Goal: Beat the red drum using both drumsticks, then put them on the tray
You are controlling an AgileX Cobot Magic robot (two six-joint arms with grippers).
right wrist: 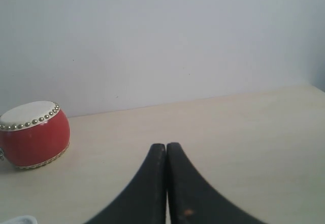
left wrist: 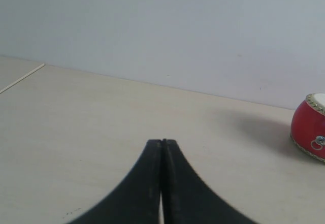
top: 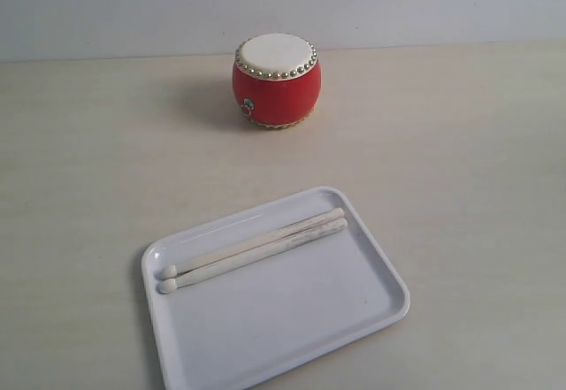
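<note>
Drumsticks point(top: 256, 254): two slim, pale, unpainted wooden sticks with small rounded tips. They lie side by side, touching along their length, diagonally across the far half of the large flat white rectangular plastic tray point(top: 301, 328). The tray has rounded corners and a low rim and occupies the near part of the pale wood-grain surface point(top: 80, 187); its nearest edge runs out of the exterior view. The sticks rest free, with no arm near them, and their rounded tips point toward the tray's left side. This arrangement would suit either the outset of the task or its completion, and the views do not decide which.

Left jaws and right jaws: each black pair is pressed together and holds nothing. Each hangs well above bare surface and faces the wall, and neither appears in the exterior view. Should the sticks need lifting, the jaws would have to part first. Because the sticks touch, there is probably little room to take one without nudging its twin. The low rim looks like a minor hindrance.

Small barrel-shaped glossy red drum point(top: 276, 89), with cream skin top and a ring of metal studs: it stands upright well beyond the tray, near the middle of the surface's far edge, skin upward so that it can be struck from above. Only open surface lies between tray and drum. Behind it rises a plain pale grey wall point(top: 442, 1).
</note>
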